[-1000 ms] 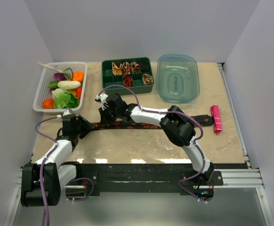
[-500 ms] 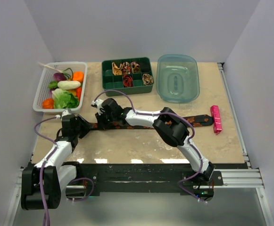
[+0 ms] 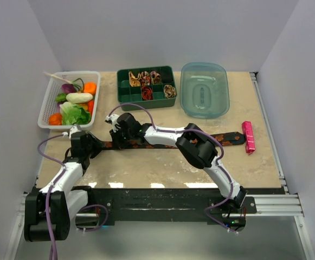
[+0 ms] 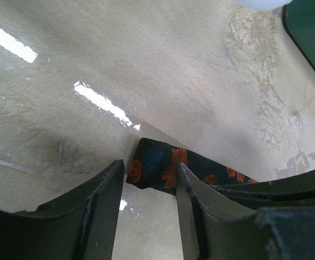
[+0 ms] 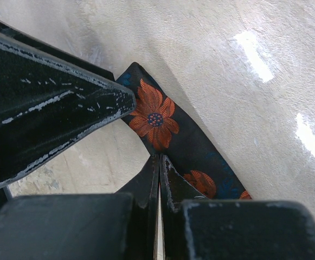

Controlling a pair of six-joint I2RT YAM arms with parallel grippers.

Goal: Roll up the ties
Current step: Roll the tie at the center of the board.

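The closed right pincer [image 5: 159, 160] is brought to the nine-o'clock end of the tie [image 4: 165, 165]. The half-open left pincer [image 4: 149, 176] is narrowed around it, rolling judged unstarted.

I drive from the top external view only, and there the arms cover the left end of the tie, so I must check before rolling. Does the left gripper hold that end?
Observer: No. In the left wrist view the left gripper is open, and the end of the tie lies on the table between its fingers.
Operator: And the right gripper?
Observer: The right wrist view shows the right gripper shut, its closed jaws meeting the tie's edge. I cannot tell whether fabric is pinched.
Operator: Is a coil started already?
Observer: None shows. In both wrist views the end lies flat, with its orange flowers facing up.
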